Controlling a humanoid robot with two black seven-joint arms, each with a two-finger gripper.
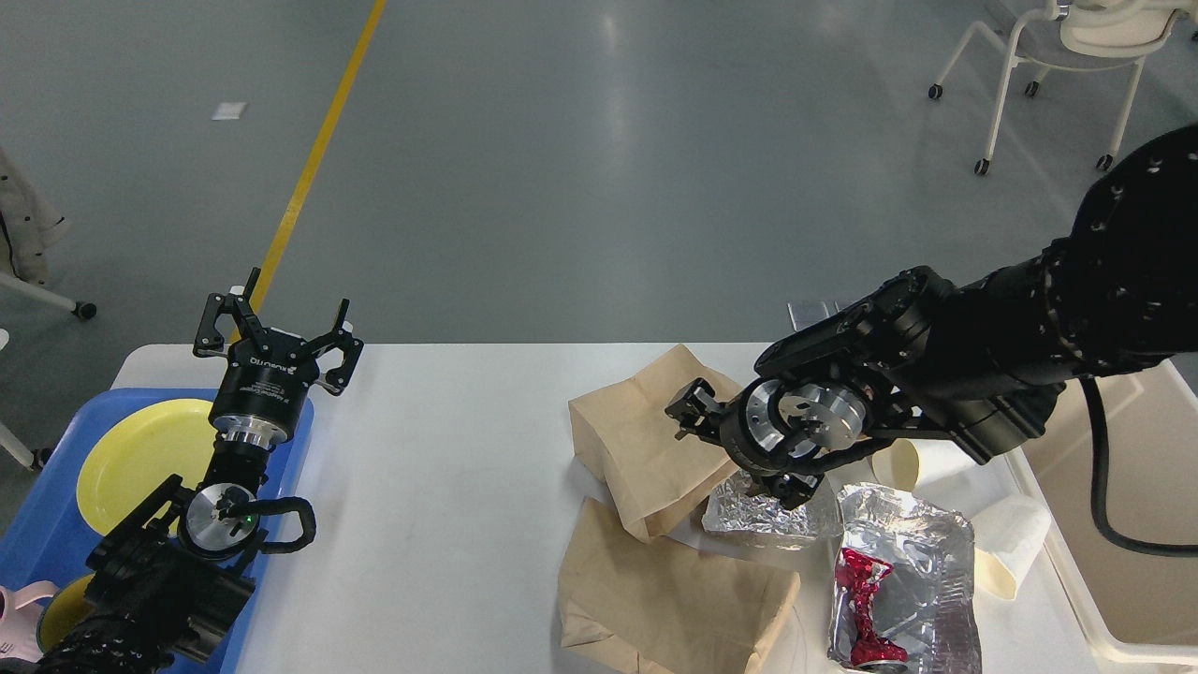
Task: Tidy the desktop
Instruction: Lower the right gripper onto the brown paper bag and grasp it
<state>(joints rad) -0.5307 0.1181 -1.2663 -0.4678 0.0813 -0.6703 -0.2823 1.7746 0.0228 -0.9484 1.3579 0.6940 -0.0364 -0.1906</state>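
— Head view: where is the desktop (449,487)?
— Across the lower half of the frame, white, under both arms.
— Left gripper (281,323)?
— Fingers spread wide, empty, raised at the left over the desktop's far edge, by the blue tray (37,524).
— Right gripper (697,412)?
— Right of centre, low over a brown paper bag (636,440); it's open.
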